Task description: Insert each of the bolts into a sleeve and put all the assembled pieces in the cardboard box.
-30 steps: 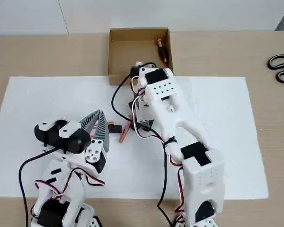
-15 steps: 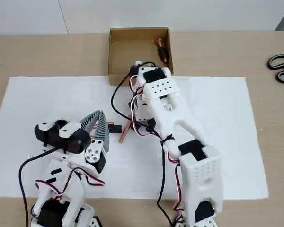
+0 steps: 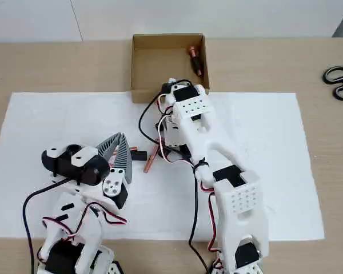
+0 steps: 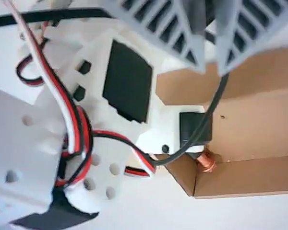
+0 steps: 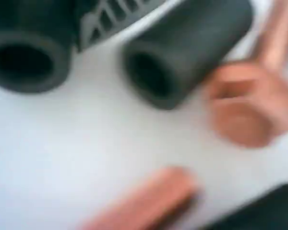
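The cardboard box (image 3: pixel 160 63) stands at the paper's far edge with one bolt-in-sleeve piece (image 3: pixel 195 60) against its right wall. A loose copper bolt (image 3: pixel 151 159) lies on the paper beside a black sleeve (image 3: pixel 139 154). My left gripper (image 3: pixel 122 137) sits just left of them and looks empty. My right arm's wrist (image 3: pixel 188 108) hangs low over these parts and covers its gripper. Close up I see two black sleeves (image 5: pixel 24 57) (image 5: pixel 182 52), a bolt's hex head (image 5: pixel 240 110) and another bolt (image 5: pixel 149 201).
White paper (image 3: pixel 57 120) covers the middle of the wooden table. Scissors (image 3: pixel 340 83) lie at the far right edge. The right arm's cables (image 3: pixel 146 123) loop between the box and the loose parts. The box (image 4: pixel 249 120) stands behind the right arm's wrist.
The right arm shifted slightly: its wrist edged back from the box and its elbow block moved a little left. The left arm, bolt and sleeve stayed put.
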`<state>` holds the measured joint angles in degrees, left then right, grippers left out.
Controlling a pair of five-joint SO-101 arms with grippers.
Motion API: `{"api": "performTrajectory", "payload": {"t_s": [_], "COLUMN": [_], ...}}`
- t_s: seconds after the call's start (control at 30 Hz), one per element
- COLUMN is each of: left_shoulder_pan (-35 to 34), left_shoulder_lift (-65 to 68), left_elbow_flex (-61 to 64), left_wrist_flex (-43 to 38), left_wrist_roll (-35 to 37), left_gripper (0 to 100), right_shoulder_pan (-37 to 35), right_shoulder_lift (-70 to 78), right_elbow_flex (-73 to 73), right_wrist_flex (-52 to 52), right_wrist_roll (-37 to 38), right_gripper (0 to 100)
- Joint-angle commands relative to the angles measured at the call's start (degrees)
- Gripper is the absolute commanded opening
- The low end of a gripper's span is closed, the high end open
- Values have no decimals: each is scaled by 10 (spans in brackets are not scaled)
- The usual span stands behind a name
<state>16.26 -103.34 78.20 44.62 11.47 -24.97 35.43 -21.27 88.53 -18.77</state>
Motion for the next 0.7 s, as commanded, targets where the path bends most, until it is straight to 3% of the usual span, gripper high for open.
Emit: {"api": "performTrajectory", "payload": {"t_s": [0.0, 0.3, 0.67], "left_shoulder_pan": [-4, -4, 19], "left_shoulder_lift": [-5, -5, -5], "left_elbow_flex": [-3, -3, -1], "left_wrist_flex": [2, 2, 3], "left_wrist_roll": [-2, -2, 1], "left_gripper": [7, 7, 6], "right_shoulder_pan": [-3, 43, 64], "right_shoulder_lift": [-3, -48, -267], "right_elbow_flex": [-17, -102, -98], "right_wrist_flex": [-17, 62, 80], "right_wrist_roll": [-4, -2, 0], "right_gripper": [15, 5, 5]}}
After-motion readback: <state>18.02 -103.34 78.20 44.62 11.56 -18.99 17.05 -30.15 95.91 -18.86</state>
